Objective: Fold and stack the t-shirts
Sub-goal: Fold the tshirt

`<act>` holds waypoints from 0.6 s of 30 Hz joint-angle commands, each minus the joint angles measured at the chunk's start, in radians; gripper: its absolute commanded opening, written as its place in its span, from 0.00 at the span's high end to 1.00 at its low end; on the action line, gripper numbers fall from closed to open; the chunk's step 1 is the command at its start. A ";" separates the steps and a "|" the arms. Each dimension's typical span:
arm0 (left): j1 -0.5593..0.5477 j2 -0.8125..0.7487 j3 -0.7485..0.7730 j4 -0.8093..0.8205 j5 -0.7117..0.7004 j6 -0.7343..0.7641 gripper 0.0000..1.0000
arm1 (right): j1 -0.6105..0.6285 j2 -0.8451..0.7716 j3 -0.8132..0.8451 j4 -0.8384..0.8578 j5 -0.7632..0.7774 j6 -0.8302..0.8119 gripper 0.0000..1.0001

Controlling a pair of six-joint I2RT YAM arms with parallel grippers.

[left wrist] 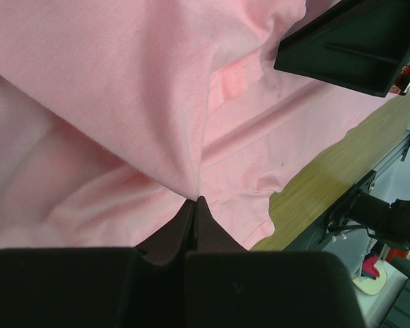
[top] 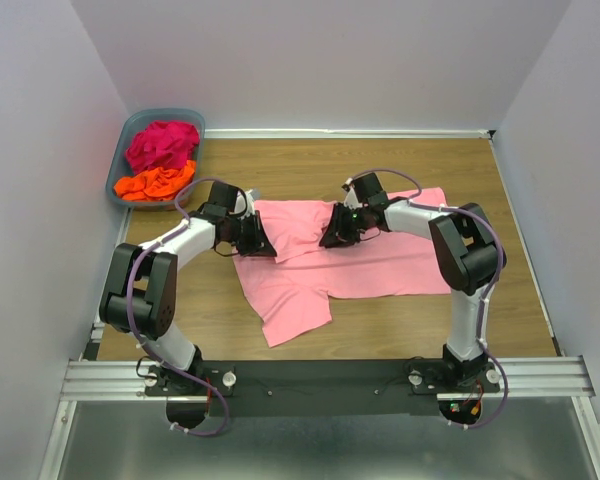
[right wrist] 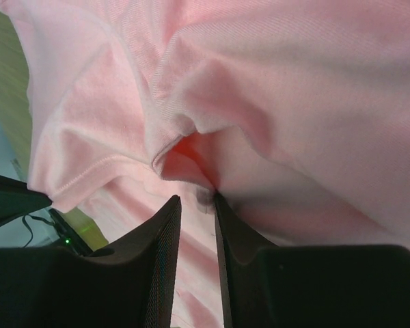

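Note:
The light pink t-shirt (top: pixel 380 265) lies spread on the wooden table, partly folded near its collar. My left gripper (top: pixel 263 243) is at its left edge, and in the left wrist view its jaws (left wrist: pixel 195 200) are shut on a raised fold of the pink cloth (left wrist: pixel 109 82). My right gripper (top: pixel 330 235) sits over the shirt's middle. In the right wrist view it (right wrist: pixel 197 198) stands open with a narrow gap, a puckered fold of the shirt (right wrist: pixel 294 89) touching the tip of its right finger. The magenta t-shirt (top: pixel 162 143) and orange t-shirt (top: pixel 155 183) lie crumpled in the basket.
The grey-blue plastic basket (top: pixel 130 128) stands at the back left corner against the wall. White walls close in the table on three sides. The arms' mounting rail (top: pixel 320 378) runs along the near edge.

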 commanded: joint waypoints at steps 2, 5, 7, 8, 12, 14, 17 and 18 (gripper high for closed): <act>0.002 -0.031 -0.026 -0.005 0.005 0.011 1.00 | 0.008 0.008 0.003 0.004 0.087 -0.012 0.66; 0.002 -0.033 -0.034 0.000 0.005 0.010 1.00 | 0.008 0.005 -0.004 0.006 0.095 -0.015 0.66; 0.002 -0.033 -0.037 0.000 0.005 0.008 1.00 | 0.008 0.011 0.004 0.006 0.086 -0.018 0.71; 0.002 -0.031 -0.035 0.002 0.005 0.010 1.00 | 0.008 0.012 0.007 0.004 0.078 -0.018 0.78; 0.002 -0.034 -0.029 0.000 0.003 0.010 1.00 | 0.009 0.002 0.018 0.004 0.057 -0.021 0.94; 0.002 -0.033 -0.026 -0.003 0.002 0.011 1.00 | 0.011 -0.021 0.015 0.003 0.047 -0.015 0.99; 0.002 -0.030 -0.026 -0.005 -0.004 0.011 1.00 | 0.009 -0.049 0.004 -0.002 0.041 -0.009 0.99; 0.002 -0.028 -0.027 -0.008 -0.004 0.011 1.00 | 0.009 -0.069 0.003 -0.003 0.040 -0.007 0.99</act>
